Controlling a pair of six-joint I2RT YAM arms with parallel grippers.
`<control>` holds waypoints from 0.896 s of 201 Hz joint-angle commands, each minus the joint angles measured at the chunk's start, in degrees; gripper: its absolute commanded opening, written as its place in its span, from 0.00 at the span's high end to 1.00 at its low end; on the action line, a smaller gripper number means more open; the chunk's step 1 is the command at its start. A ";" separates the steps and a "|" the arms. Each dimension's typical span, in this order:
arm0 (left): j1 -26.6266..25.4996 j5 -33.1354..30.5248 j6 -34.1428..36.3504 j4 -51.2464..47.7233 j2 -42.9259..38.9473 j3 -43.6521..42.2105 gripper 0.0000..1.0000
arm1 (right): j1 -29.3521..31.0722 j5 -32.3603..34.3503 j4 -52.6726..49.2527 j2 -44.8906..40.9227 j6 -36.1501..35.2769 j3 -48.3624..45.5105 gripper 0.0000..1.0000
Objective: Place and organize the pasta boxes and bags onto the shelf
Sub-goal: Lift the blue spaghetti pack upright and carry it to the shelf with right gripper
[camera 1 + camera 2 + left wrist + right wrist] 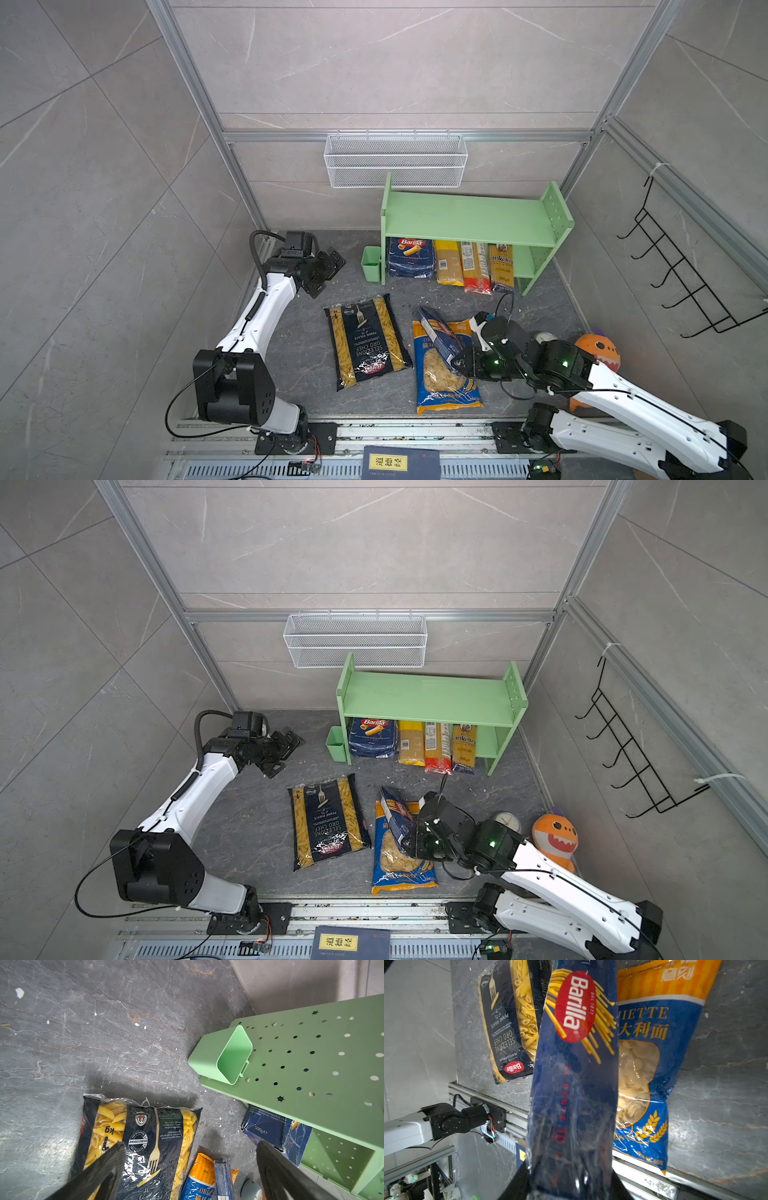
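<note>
Gripping slim dark blue spaghetti pack [575, 1064], red oval logo, right hand [457, 362] clamped; held end blurred; left hand [326, 272] apart.

You're running this in a robot lab cell, not a real pantry. There's an aluminium frame [407, 136] around grey stone-look panels [395, 62], and the left arm [259, 307] and right arm [623, 395] are bolted to a slotted rail [415, 432]. You can also see a bare circuit board [305, 466], plus a green shelf [469, 218], wire basket [395, 160] and hook rack [681, 282].
</note>
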 commanded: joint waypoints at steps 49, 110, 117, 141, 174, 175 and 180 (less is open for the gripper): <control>-0.45 0.17 1.93 0.22 2.43 3.27 0.00 | -0.57 0.88 6.53 -7.14 1.05 3.16 0.76; -0.92 0.60 2.23 0.24 4.55 5.68 0.00 | -0.54 3.67 1.85 -11.32 -0.35 8.53 0.76; -1.05 0.65 2.34 0.23 4.81 6.12 0.00 | -0.53 4.51 1.18 -11.81 -0.49 9.22 0.76; -1.39 0.38 2.32 0.22 5.40 7.38 0.00 | -0.59 7.27 -0.34 -13.20 -0.97 11.10 0.76; -1.54 0.30 2.26 0.36 6.45 8.62 0.00 | -0.56 10.46 -3.49 -11.35 -2.95 15.02 0.78; -1.56 0.31 2.25 0.39 6.48 8.68 0.00 | -0.54 10.58 -3.48 -11.26 -3.01 15.11 0.78; -1.59 0.29 2.24 0.45 6.62 8.79 0.00 | -0.46 11.11 -3.74 -11.02 -3.29 15.57 0.78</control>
